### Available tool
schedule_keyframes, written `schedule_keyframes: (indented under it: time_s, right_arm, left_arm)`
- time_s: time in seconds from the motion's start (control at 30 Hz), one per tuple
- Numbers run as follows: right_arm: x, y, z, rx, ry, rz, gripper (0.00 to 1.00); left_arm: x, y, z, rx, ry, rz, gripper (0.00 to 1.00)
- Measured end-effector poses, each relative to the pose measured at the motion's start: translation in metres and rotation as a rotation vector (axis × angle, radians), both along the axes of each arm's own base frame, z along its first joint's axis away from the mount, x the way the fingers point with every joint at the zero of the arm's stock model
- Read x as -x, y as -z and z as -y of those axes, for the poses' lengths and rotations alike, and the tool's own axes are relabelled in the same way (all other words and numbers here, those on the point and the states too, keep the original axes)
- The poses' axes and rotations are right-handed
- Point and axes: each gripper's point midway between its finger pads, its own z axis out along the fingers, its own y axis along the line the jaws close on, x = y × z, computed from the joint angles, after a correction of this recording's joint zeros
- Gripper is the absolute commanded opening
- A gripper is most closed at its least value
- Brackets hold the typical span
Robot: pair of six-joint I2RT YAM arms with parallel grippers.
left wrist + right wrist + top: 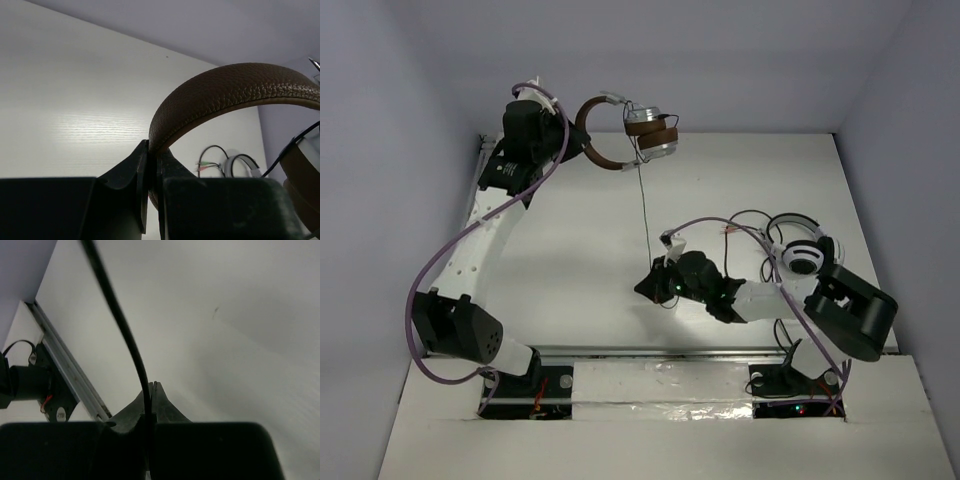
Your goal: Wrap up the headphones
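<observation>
Closest to the lens, my right pincer [151,386] is clenched on the thin black cable [125,325], the cord nipped between the two dark fingertips and running up out of them. From above, that pincer sits low over the white wooden table [570,250], around its middle. Just beside my right forearm, on the table's right side, lie white-and-black headphones [800,252] with their own black lead looped near them. The thin cable climbs in a nearly straight line from my right grip toward the far edge. Up there my left pincer [149,147] is clamped on the brown leather headband [225,87] of the brown-and-silver over-ear headphones [630,130], held clear of the table near its far left, silver metal cups together at the band's right end.
</observation>
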Motion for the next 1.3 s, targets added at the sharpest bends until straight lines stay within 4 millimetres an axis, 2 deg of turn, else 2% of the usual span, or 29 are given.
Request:
schedule_keyframes:
  time_s: [0.1,0.27,0.37,0.5,0.63,0.73,0.83,0.97,1.1,1.3]
  right_arm:
    - [0.018,-0.012,-0.002,0.061,-0.023,0.019,0.00]
    - [0.028,-0.067,0.001,0.079,-0.012,0.100,0.00]
    - [0.029,-0.093,0.009,0.092,0.006,0.128,0.00]
    - [0.035,-0.106,0.018,0.141,-0.001,0.137,0.00]
    - [0.046,-0.110,0.019,0.183,-0.046,0.127,0.00]
    - [0.051,-0.114,0.017,0.221,-0.080,0.123,0.00]
    - [0.049,-0.127,0.017,0.253,-0.094,0.143,0.00]
    - [0.036,-0.159,0.020,0.279,-0.060,0.220,0.00]
    - [0.015,-0.184,0.025,0.322,0.013,0.309,0.00]
    - [-0.007,-0.180,0.042,0.451,0.081,0.383,0.00]
  left_arm:
    - [-0.001,0.017,-0.009,-0.051,-0.049,-0.019,0.00]
    - [0.005,0.054,-0.043,-0.172,-0.188,-0.079,0.00]
    - [0.015,0.066,-0.064,-0.249,-0.258,-0.100,0.00]
    - [0.025,0.067,-0.084,-0.327,-0.323,-0.094,0.00]
    - [0.032,0.074,-0.093,-0.385,-0.355,-0.101,0.00]
    - [0.038,0.081,-0.086,-0.468,-0.357,-0.111,0.00]
    - [0.044,0.092,-0.066,-0.565,-0.321,-0.120,0.00]
    - [0.055,0.116,-0.037,-0.670,-0.208,-0.158,0.00]
    - [0.074,0.143,-0.023,-0.751,-0.102,-0.201,0.00]
    - [0.110,0.183,-0.016,-0.837,0.044,-0.280,0.00]
